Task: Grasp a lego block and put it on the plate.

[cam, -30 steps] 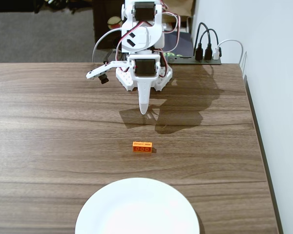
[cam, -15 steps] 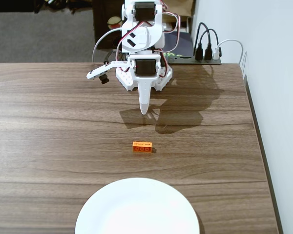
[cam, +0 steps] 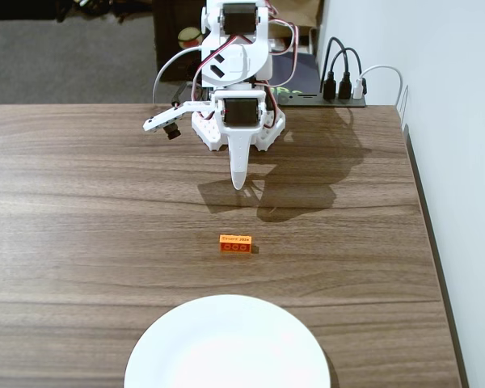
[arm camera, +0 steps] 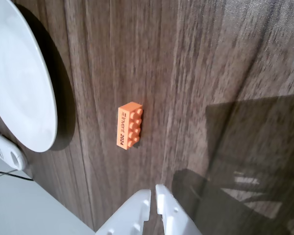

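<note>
The orange lego block lies flat on the wooden table, studs toward the arm, dark print on its upper face. It also shows in the wrist view, mid-frame. The white plate sits at the table's near edge; in the wrist view its rim is at the upper left. My white gripper hangs above the table, well behind the block, pointing down. In the wrist view the gripper enters from the bottom, its jaws nearly together with only a thin gap, holding nothing.
The arm's base stands at the far edge of the table. A black hub with plugged cables lies at the back right. The table's right edge runs along a white wall.
</note>
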Robot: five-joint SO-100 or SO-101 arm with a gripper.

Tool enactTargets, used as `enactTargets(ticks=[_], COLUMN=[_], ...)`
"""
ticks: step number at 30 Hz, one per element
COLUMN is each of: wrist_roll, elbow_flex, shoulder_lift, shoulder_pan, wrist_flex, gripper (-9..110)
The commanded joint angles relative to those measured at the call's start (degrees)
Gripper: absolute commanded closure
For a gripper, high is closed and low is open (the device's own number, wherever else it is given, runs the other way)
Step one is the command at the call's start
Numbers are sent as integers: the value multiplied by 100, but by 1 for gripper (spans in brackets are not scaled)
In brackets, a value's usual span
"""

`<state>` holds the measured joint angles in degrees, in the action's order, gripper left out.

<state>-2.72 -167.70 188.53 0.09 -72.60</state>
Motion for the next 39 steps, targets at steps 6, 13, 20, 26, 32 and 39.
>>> enactTargets(ticks=[6, 13, 20, 26, 32, 39], wrist_roll=[-18, -44, -79, -79, -53, 264], elbow_flex=[26, 26, 35, 114, 325, 1099], shoulder_lift=[9, 9, -62, -519, -1582, -2839], shoulder_pan=[-44, -62, -123, -88, 18, 167], wrist_flex=[-9, -9, 26, 272, 967, 1274], gripper=[101, 101, 101, 101, 101, 101])
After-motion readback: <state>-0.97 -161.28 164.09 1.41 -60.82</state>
